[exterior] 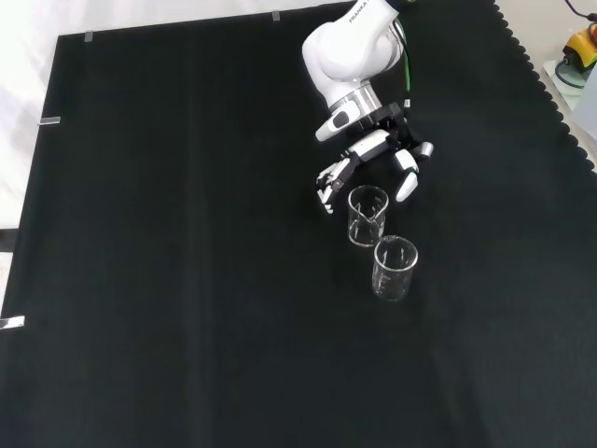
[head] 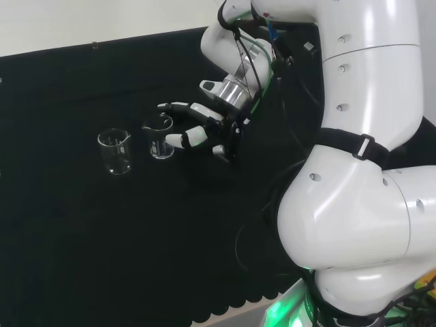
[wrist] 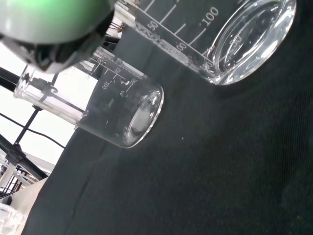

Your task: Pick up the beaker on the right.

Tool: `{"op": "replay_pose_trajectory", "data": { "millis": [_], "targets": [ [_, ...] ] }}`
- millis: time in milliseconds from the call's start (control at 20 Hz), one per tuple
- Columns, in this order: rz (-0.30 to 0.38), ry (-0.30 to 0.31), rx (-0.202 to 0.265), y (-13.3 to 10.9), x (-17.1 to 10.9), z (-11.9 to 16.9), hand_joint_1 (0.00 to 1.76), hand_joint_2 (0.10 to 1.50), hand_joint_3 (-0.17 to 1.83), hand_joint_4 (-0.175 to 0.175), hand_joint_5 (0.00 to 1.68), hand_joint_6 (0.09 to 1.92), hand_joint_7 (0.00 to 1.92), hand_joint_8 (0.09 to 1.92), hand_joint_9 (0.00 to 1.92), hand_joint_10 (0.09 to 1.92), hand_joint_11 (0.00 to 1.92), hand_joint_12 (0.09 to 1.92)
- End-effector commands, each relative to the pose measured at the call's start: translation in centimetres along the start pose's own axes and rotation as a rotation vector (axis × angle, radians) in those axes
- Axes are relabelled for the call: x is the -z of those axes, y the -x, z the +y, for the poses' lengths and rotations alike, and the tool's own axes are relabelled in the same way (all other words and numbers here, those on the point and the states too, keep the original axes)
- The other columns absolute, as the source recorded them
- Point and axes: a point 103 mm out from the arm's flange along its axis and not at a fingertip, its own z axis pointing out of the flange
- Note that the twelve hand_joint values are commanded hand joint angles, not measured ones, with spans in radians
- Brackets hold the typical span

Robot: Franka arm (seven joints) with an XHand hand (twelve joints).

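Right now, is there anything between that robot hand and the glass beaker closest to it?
No. In the front view the hand sits just above the nearer beaker, fingers spread to either side of its rim, with bare black cloth between. The other beaker stands beyond.

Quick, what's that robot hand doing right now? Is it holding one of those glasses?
Hand: open, holding nothing; its fingers are spread on either side of the nearer beaker, not yet closed on it.

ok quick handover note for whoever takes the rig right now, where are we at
Hand: open, fingers spread on both sides of the right-hand clear glass beaker in the head view, not closed on it.
Things: both beakers stand upright on the black cloth; the other clear glass beaker is to its left.
Done: approach.
Left: close the fingers, lift.
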Motion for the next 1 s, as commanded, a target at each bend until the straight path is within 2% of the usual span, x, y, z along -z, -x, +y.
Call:
{"op": "replay_pose_trajectory", "data": {
  "millis": [50,550,1000],
  "targets": [
    [-0.001,-0.009,0.000,0.0,-0.3,0.3,0.89,0.29,1.06,-0.025,0.32,0.09,0.31,0.57,0.41,0.58,0.00,1.30],
    [-0.015,-0.059,0.018,-0.1,-0.3,1.0,0.89,0.29,1.07,-0.019,0.36,0.09,0.33,0.57,0.42,0.58,0.00,1.30],
    [-0.013,-0.069,0.020,0.0,-0.8,1.2,0.89,0.29,1.06,-0.018,0.39,0.09,0.34,0.58,0.43,0.58,0.00,1.30]
  ]
}}
